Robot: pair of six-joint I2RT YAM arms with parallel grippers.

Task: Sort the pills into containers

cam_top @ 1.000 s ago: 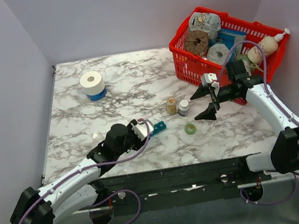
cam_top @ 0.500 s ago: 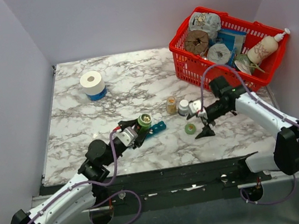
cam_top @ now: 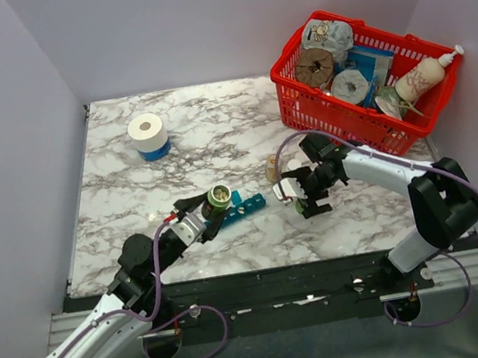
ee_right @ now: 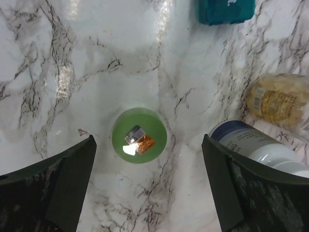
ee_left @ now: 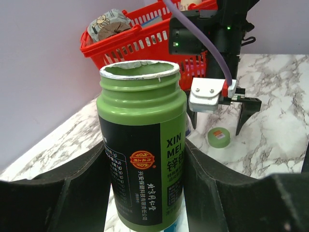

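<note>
Item: teal plastic pill organiser point(cam_top: 247, 205), long, narrow, lidded squares in a row; lies flat on desk point(cam_top: 215, 137) (white marble-look, grey veining) btwn the two grippers. White lid mark, cut off at the right wrist view's edge, unreadable. Left gripper point(cam_top: 215, 202) pinches green bottle point(ee_left: 140, 159): round plastic, mouth open w/ torn foil rim, black label panel, black "XIN MEI" + white Chinese chars, round red-gold emblem; small print illegible. Bottle just beside organiser's left end. Right gripper point(ee_left: 216, 126) fingers spread, above green cap point(ee_right: 139, 135): round, glossy, lying flat, small orange/silver sticker. Near cap: amber bottle point(ee_right: 277, 99), yellowish label, text blurred; white bottle point(ee_right: 260, 145), blue band. Far right: red mesh basket point(cam_top: 299, 98), assorted packs. Far left: toilet roll point(cam_top: 147, 132), upright.
</note>
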